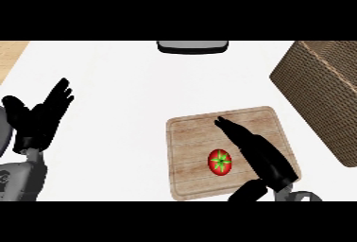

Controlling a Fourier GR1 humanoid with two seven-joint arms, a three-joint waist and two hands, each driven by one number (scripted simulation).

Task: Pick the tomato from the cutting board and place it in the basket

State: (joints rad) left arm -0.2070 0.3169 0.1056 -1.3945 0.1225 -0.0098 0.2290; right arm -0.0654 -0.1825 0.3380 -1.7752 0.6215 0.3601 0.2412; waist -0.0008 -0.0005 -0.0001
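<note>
Tomato: lay on the wooden cutting board, near its middle, ungrasped; wicker basket stood well apart at the view's right. Right hand: over the board just beside the tomato, fingers straight and holding nothing, which put the step at the approach, the next move calling for the fingers to curl round the fruit. Left hand: open, fingers up, resting at the left edge.

The board is showing pale, matt wood grain; the basket is looking roughly woven, perhaps wicker. The tomato is gleaming smooth; the counter is appearing plain matt white.
</note>
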